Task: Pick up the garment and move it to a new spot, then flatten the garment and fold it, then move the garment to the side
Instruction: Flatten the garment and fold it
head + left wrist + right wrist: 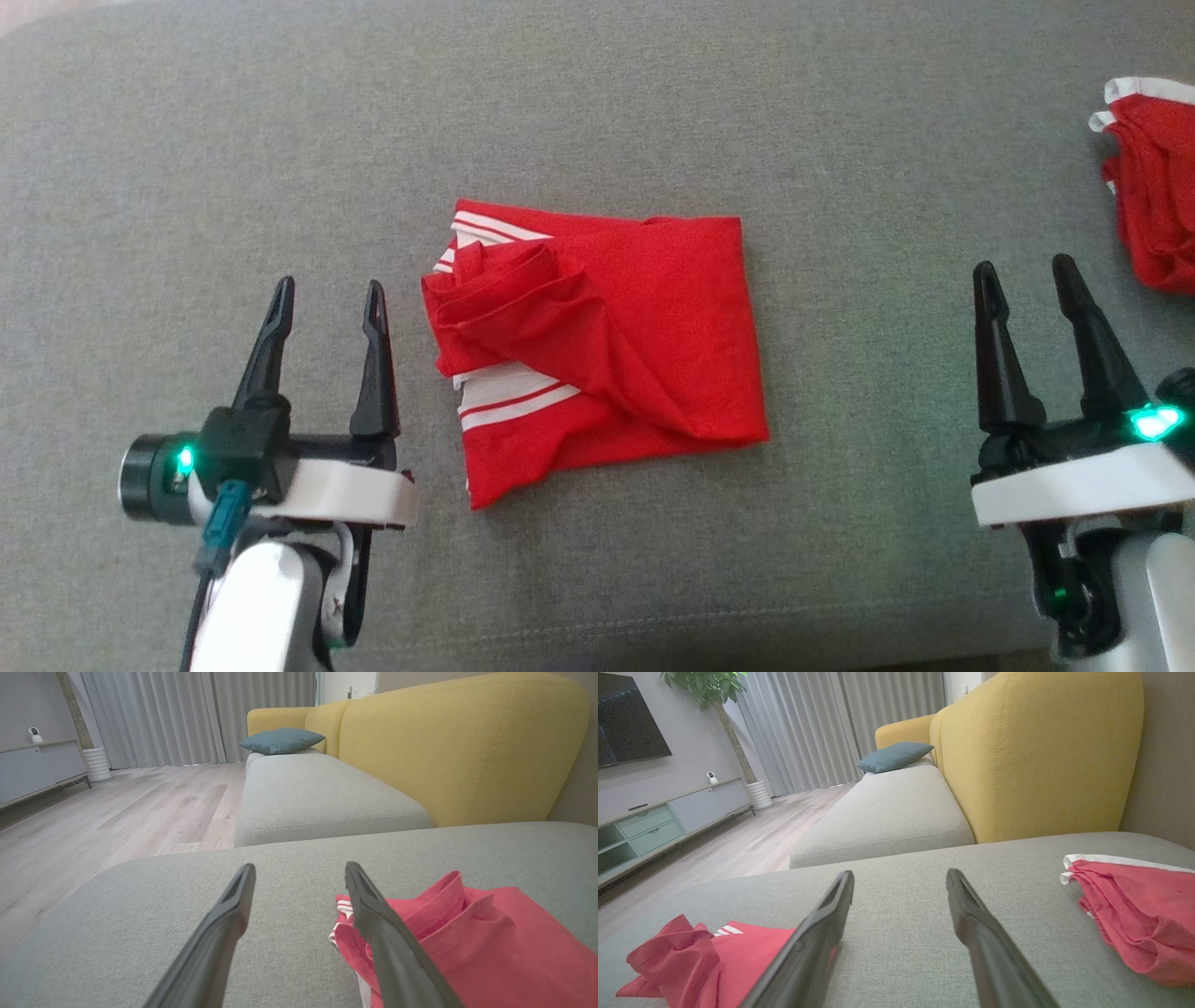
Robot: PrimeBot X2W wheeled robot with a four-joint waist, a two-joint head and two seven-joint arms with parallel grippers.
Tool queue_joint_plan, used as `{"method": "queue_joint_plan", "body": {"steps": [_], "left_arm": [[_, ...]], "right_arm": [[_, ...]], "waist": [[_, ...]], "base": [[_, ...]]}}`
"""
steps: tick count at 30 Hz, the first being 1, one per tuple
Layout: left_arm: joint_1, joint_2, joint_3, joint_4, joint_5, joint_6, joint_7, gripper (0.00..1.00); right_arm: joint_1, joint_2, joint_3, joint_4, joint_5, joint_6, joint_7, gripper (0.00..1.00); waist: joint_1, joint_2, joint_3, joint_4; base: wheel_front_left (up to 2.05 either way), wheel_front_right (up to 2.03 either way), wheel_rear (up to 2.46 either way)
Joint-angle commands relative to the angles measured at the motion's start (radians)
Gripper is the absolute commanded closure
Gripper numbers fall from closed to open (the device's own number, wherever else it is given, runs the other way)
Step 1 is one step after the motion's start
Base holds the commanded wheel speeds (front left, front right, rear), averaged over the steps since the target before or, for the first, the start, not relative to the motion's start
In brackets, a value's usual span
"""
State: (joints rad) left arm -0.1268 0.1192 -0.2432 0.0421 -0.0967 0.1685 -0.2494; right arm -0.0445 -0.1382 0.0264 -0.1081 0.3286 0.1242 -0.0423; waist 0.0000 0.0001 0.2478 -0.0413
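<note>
Garment: a red fabric garment with white stripes (607,345) lies folded into a rough rectangle near the middle of the grey woven sofa seat (187,140).
Garment surface: the right half lies fairly smooth. The left half is bunched into rumpled, overlapping folds.
Stripes: white bands show at the upper left corner and again along the lower left edge.
Outline: uneven, with the lower left corner jutting toward the near edge of the seat.
Left hand (329,294): fingers spread wide, holding nothing. It sits just beside the garment's left edge, with a strip of seat between them.
Right hand (1024,271): wide open and empty, well to the right of the garment.
Other cloth: a second red cloth with white trim (1153,187) lies crumpled at the far right of the seat, near the right hand.
Behind: a mustard-yellow sofa backrest (467,742).
</note>
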Motion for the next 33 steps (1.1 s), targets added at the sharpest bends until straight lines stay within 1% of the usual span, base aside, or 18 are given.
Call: {"method": "queue_joint_plan", "body": {"steps": [1, 7, 8, 9, 12, 14, 21, 22, 28, 31, 33], "left_arm": [[-0.01, 0.019, 0.034, -0.029, 0.006, 0.009, -0.007, 0.0], [-0.012, 0.024, 0.029, -0.035, 0.005, 0.011, -0.005, 0.0], [-0.014, 0.024, 0.028, -0.036, 0.005, 0.011, -0.005, 0.0], [-0.016, 0.024, 0.027, -0.037, 0.005, 0.012, -0.005, 0.0], [-0.026, 0.024, 0.022, -0.039, 0.005, 0.012, -0.005, 0.0], [-0.034, 0.023, 0.018, -0.04, 0.005, 0.01, -0.005, 0.0], [-0.064, 0.014, 0.001, -0.04, 0.005, 0.009, -0.008, 0.0], [-0.064, 0.014, 0.001, -0.04, 0.005, 0.009, -0.008, 0.0], [-0.082, 0.003, -0.007, -0.033, 0.001, 0.011, -0.01, 0.0], [-0.085, 0.0, -0.008, -0.029, 0.0, 0.013, -0.011, 0.0], [-0.086, -0.002, -0.009, -0.028, -0.001, 0.014, -0.012, 0.0]], "right_arm": [[0.007, -0.005, 0.015, -0.038, -0.002, 0.007, 0.003, 0.0], [0.005, -0.009, 0.019, -0.034, -0.007, 0.007, 0.015, 0.0], [0.0, -0.012, 0.027, -0.029, -0.004, 0.007, 0.02, 0.31], [-0.008, -0.017, 0.038, -0.022, 0.0, 0.007, 0.026, 1.0], [-0.052, -0.03, 0.09, 0.022, 0.015, 0.007, 0.037, 1.0], [-0.099, -0.035, 0.148, 0.068, 0.027, 0.007, 0.039, 1.0], [-0.312, -0.034, 0.437, 0.31, 0.085, 0.007, 0.028, 1.0], [-0.312, -0.034, 0.437, 0.31, 0.085, 0.007, 0.028, 1.0], [-0.459, -0.019, 0.599, 0.518, 0.154, 0.007, -0.005, 1.0], [-0.502, -0.012, 0.671, 0.577, 0.201, 0.007, -0.022, 1.0], [-0.518, -0.01, 0.716, 0.593, 0.244, 0.007, -0.033, 1.0]], "waist": [[0.0, -0.0001, -0.001, 0.001], [0.0, -0.0001, 0.001, 0.004], [0.0, -0.0001, 0.002, 0.005], [0.0, -0.0001, 0.004, 0.006], [0.0, -0.0001, 0.015, 0.014], [0.0, -0.0001, 0.025, 0.022], [0.0, -0.0001, 0.064, 0.065], [0.0, -0.0001, 0.064, 0.065], [0.0, -0.0001, 0.089, 0.107], [0.0, -0.0001, 0.093, 0.116], [0.0, -0.0001, 0.095, 0.119]], "base": [[0.0, 0.0, 0.0], [0.0, 0.0, 0.0], [0.0, 0.0, 0.0], [0.0, 0.0, 0.0], [0.0, 0.0, 0.0], [0.0, 0.0, 0.0], [0.0, 0.0, 0.0], [0.0, 0.0, 0.0], [0.0, 0.0, 0.0], [0.0, 0.0, 0.0], [0.0, 0.0, 0.0]]}}
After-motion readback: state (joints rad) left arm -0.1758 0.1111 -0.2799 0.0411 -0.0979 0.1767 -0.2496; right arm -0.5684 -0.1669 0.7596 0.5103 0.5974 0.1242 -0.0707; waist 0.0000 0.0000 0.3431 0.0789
